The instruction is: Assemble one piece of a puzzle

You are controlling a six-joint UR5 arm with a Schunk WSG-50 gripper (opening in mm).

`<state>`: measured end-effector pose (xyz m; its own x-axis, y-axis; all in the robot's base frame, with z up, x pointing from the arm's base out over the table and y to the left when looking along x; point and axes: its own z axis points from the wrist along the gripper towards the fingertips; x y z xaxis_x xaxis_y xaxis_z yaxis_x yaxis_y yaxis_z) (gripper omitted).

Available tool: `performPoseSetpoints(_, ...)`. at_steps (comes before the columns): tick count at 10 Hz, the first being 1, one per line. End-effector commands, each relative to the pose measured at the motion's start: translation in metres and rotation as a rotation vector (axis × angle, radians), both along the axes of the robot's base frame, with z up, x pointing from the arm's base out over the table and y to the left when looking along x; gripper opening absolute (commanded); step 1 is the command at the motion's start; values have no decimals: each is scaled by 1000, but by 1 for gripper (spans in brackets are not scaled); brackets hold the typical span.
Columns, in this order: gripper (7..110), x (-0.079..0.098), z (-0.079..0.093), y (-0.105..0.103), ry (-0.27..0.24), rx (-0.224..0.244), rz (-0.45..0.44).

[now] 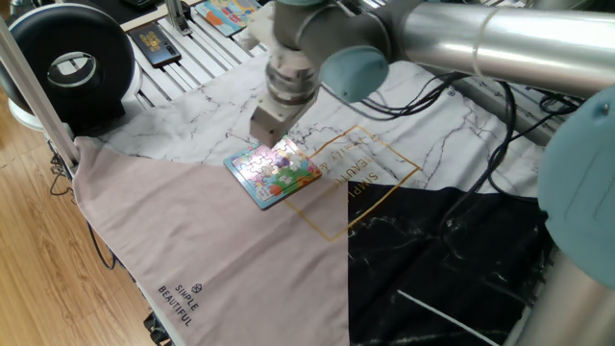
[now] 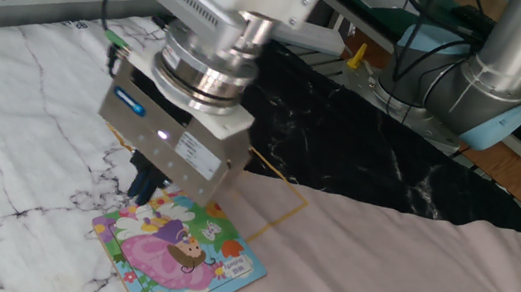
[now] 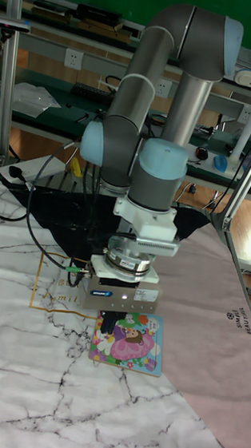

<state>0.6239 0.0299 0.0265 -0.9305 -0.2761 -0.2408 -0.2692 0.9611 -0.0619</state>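
Note:
The puzzle (image 1: 275,171) is a small square board with a pastel cartoon picture, lying flat where the marble cloth meets the pinkish cloth. It also shows in the other fixed view (image 2: 178,251) and the tall view (image 3: 129,342). My gripper (image 1: 263,135) hangs above the board's far edge, clear of it. In the other fixed view its dark fingers (image 2: 141,179) point down just behind the puzzle's back corner. They are partly hidden under the gripper body, so I cannot see how the jaws stand or whether anything is between them.
A black round device (image 1: 72,62) stands at the far left, with a dark card (image 1: 154,43) and an orange-edged picture board (image 1: 227,12) on the slatted surface behind. Cables (image 1: 413,96) trail over the marble cloth. A black cloth (image 1: 452,250) covers the right side.

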Motion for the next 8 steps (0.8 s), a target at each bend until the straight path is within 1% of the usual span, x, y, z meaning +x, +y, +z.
performPoseSetpoints(1, 7, 2, 1, 17, -13, 132, -26)
performPoseSetpoints(2, 7, 13, 3, 8, -54, 112, -90)
performPoseSetpoints(3, 7, 13, 4, 12, -52, 152, -169)
performPoseSetpoints(4, 7, 3, 0, -3, -14, 87, -176)
performPoseSetpoints(5, 7, -12, -4, -17, 42, 23, -176)
performPoseSetpoints(7, 7, -17, -4, 7, 68, 105, -106)
performPoseSetpoints(8, 7, -21, -6, -8, 82, 49, -84)
